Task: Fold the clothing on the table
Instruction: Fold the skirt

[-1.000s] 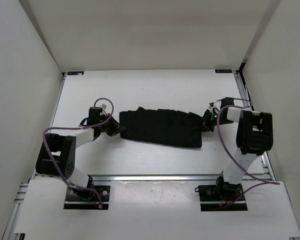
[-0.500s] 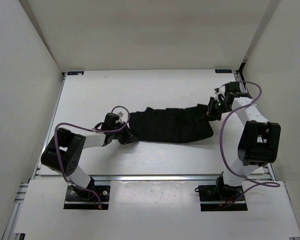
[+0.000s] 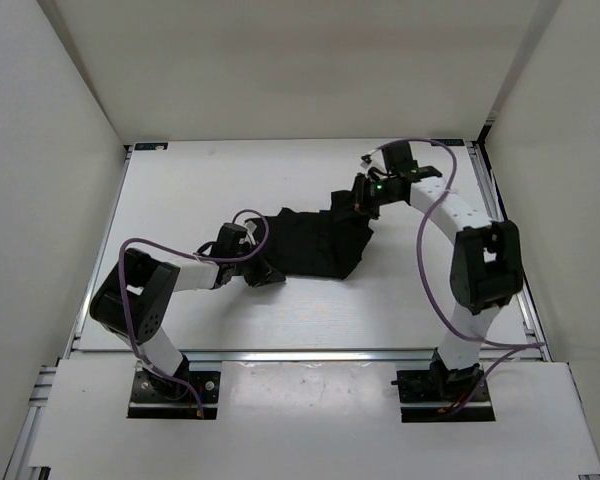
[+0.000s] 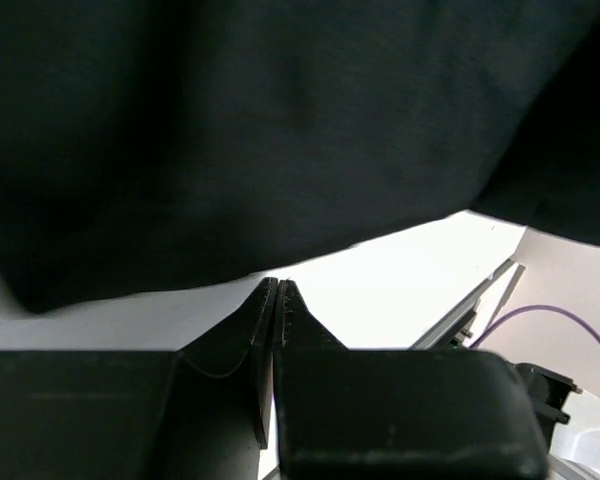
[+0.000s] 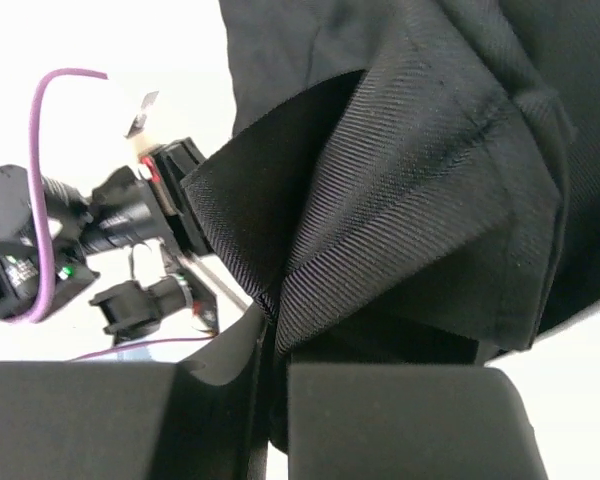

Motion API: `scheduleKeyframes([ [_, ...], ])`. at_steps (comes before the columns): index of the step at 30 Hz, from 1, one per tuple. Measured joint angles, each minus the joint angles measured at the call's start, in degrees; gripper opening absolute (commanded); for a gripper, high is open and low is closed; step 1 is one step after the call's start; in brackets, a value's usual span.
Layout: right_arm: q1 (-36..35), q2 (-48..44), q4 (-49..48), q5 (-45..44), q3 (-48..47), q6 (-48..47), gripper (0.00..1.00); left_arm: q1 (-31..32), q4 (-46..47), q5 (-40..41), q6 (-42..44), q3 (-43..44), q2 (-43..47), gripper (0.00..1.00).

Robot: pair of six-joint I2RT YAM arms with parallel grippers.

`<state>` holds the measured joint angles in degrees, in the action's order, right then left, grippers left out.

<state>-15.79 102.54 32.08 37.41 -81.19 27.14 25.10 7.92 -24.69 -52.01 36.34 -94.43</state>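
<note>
The black clothing (image 3: 315, 240) lies bunched on the white table (image 3: 210, 180), its right end raised. My right gripper (image 3: 363, 197) is shut on that raised end above the garment's right part. In the right wrist view a thick fold of the ribbed fabric (image 5: 430, 150) runs into the closed right gripper (image 5: 275, 320). My left gripper (image 3: 265, 272) sits low at the garment's near-left corner. In the left wrist view the left gripper (image 4: 277, 285) has its tips pressed together right at the edge of the cloth (image 4: 280, 130), which fills the view beyond them.
White walls close in the table on the left, back and right. A metal rail (image 3: 300, 353) runs along the front edge. Purple cables loop over both arms. My left arm (image 5: 110, 220) shows beyond the cloth in the right wrist view.
My right gripper has carried the garment's right end up, back and to the left, shortening the cloth. The left gripper slid right with the left corner.
</note>
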Motion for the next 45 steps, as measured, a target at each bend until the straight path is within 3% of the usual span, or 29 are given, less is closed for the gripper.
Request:
scheduleKeyframes([
  [6,-4.7,11.6,-0.6,1.9,-11.7,3.3,0.0,-1.1,0.2,-0.7,0.4,0.3,0.0,0.14],
  [9,-5.0,13.0,0.6,1.8,-14.4,2.7,0.0,-3.3,0.2,-2.1,0.4,0.3,0.3,0.14],
  [12,-3.3,9.7,0.0,1.7,-9.5,2.5,0.0,-6.1,-0.1,-4.2,0.0,1.6,0.8,0.14],
  [16,1.4,1.5,-0.2,1.9,4.5,2.4,0.0,-8.0,0.5,-6.7,-1.1,7.8,0.5,0.13],
  [24,7.5,-7.1,-1.2,2.7,21.6,2.4,0.01,-2.5,11.3,-10.7,-7.1,21.5,-11.7,0.1],
  [30,9.7,-7.3,-2.4,2.9,24.9,2.4,0.0,1.9,10.7,-11.9,-9.5,25.3,-22.4,0.07],
  [45,14.6,-7.7,0.4,3.0,21.7,-0.8,0.0,6.0,1.7,-5.7,-4.2,27.2,-23.5,0.06],
])
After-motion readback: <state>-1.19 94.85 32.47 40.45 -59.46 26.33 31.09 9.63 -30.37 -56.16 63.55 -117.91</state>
